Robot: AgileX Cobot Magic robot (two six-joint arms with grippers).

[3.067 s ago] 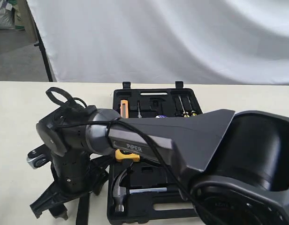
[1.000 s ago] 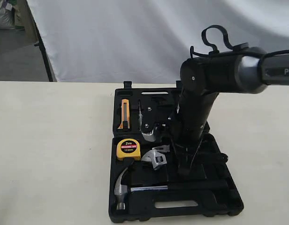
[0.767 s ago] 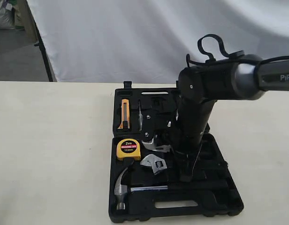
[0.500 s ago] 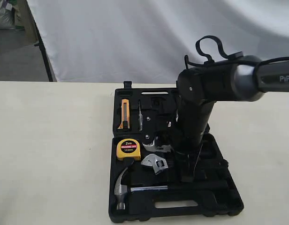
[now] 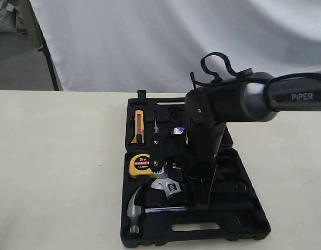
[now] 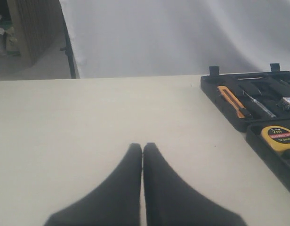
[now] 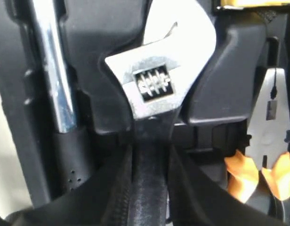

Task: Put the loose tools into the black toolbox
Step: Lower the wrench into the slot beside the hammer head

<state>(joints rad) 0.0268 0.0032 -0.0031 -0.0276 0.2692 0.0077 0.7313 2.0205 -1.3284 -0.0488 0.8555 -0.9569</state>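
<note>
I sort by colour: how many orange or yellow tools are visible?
3: orange cutter, far left in the toolbox; yellow tape measure just nearer; orange-handled pliers beside the gripped wrench. The arm may hide more.

wrench (image 7: 159, 80) head bright brushed metal; toolbox (image 5: 244, 221) matt black plastic; hammer (image 5: 133, 211) head shiny steel; tabletop (image 5: 56, 156) smooth matt.

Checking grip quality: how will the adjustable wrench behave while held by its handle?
Likely rigid: the adjustable wrench looks like solid steel. Probably head-heavy: the right gripper clamps only its black handle, so it may pivot downward. Flat, so unlikely to roll.
</note>
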